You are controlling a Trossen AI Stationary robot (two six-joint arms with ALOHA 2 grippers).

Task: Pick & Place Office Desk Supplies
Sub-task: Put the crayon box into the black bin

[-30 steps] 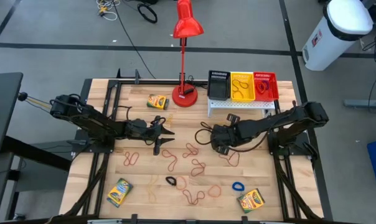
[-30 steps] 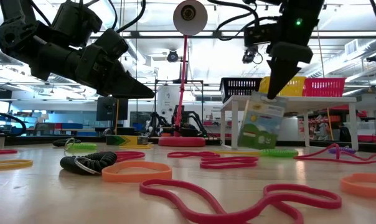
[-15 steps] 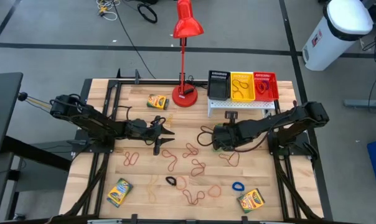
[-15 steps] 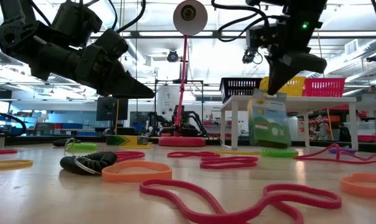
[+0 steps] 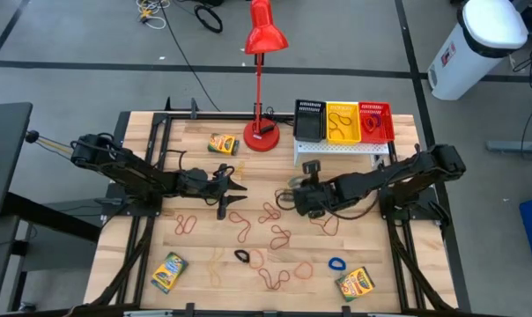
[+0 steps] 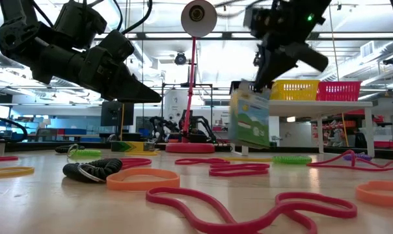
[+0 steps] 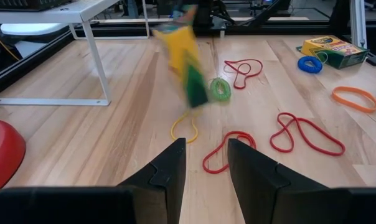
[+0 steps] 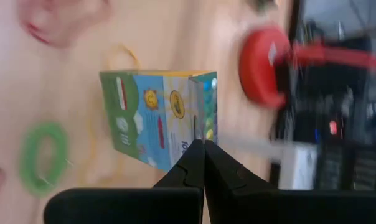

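Observation:
My right gripper (image 5: 296,197) is over the table's middle, shut on a yellow-and-green crayon box (image 6: 250,118), which also shows in the right wrist view (image 8: 160,118) and, blurred, in the left wrist view (image 7: 183,62). My left gripper (image 5: 236,187) hovers open left of the middle, touching nothing (image 7: 205,163). Three more crayon boxes lie flat: one at the far side (image 5: 223,143), two at the near edge (image 5: 169,271) (image 5: 356,283). Coloured rubber bands (image 5: 270,216) lie scattered on the wood. Black (image 5: 309,119), yellow (image 5: 343,121) and red (image 5: 375,121) mesh bins stand on a white stand. My right gripper pinches the crayon box by its upper end (image 8: 197,134) between the two shut fingers (image 8: 191,165). The fingers slant down onto it from above (image 6: 256,81). The box hangs below them, lifted clear of the table and nearly upright.
A tall red desk lamp stands on its round base (image 5: 262,136) at the far side, left of the white stand (image 5: 341,148). Rubber bands cover the middle and near part of the table (image 6: 151,179). Bare wood shows at the far left (image 5: 191,141).
My right gripper has moved toward the table's left and turned, carrying the crayon box with it. The box has swung left and risen a little above the table. My left arm has kept still.

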